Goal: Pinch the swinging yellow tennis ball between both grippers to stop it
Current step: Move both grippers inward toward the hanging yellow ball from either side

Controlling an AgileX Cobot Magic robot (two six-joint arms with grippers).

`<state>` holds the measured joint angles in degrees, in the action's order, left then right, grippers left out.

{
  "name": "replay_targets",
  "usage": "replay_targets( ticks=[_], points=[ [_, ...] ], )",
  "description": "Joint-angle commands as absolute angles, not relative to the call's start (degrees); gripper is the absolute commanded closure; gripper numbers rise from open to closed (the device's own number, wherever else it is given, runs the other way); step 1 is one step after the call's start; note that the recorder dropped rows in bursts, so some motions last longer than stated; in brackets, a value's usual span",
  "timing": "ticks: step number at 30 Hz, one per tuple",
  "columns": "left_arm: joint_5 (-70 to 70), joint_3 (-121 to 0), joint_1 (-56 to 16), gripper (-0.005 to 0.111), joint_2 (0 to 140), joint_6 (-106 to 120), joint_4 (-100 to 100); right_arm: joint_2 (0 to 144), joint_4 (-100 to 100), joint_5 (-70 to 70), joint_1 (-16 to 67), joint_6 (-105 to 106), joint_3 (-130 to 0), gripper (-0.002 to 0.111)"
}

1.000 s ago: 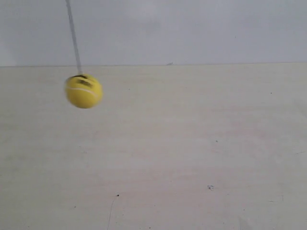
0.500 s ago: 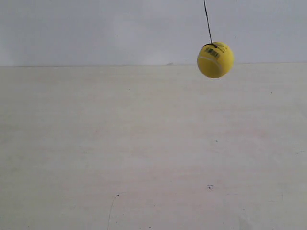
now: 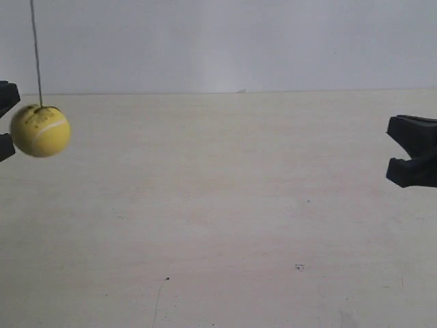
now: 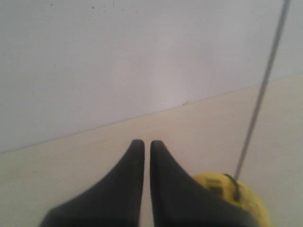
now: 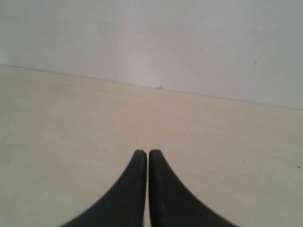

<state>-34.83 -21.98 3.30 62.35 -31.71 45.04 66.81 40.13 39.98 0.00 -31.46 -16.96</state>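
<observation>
Exterior view: yellow tennis ball (image 3: 40, 130) has swung over to left pincer (image 4: 143, 143).

You see the yellow tennis ball (image 3: 40, 130) at the exterior view's far left, lower than 0.5 s ago, when it hung upper right. New in frame: left gripper (image 4: 147, 142) just beside it, right gripper (image 3: 390, 152) at the opposite edge.

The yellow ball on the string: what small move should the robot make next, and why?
Probably slide the right gripper inward toward the yellow tennis ball. The ball hangs beside the left gripper, but the right one sits at the far side of the exterior view, too distant to pinch.
</observation>
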Motion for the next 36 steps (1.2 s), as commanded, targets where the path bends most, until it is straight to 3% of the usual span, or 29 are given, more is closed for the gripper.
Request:
replay_targets(
  ticks=[1,5,13,22,36],
  points=[
    [-36.07,-25.25,3.44,0.102,66.44,-30.95,46.14,76.76,42.82,44.36,0.00,-29.58,-21.45,0.108],
    [-39.94,-26.08,3.44,0.102,69.53,-31.69,50.72,84.91,46.41,53.39,0.00,-26.73,-23.96,0.108],
    [-50.02,-30.57,3.44,0.102,78.39,-37.22,63.59,92.21,52.36,58.76,-0.07,-27.14,-29.12,0.108],
    [-59.76,-35.05,3.44,0.102,86.96,-40.47,72.63,92.64,57.01,65.56,0.02,-29.55,-29.39,0.108],
    [-64.95,-35.05,3.34,0.102,88.33,-41.48,74.90,92.64,58.55,68.86,0.02,-30.64,-29.39,0.108]
  ],
)
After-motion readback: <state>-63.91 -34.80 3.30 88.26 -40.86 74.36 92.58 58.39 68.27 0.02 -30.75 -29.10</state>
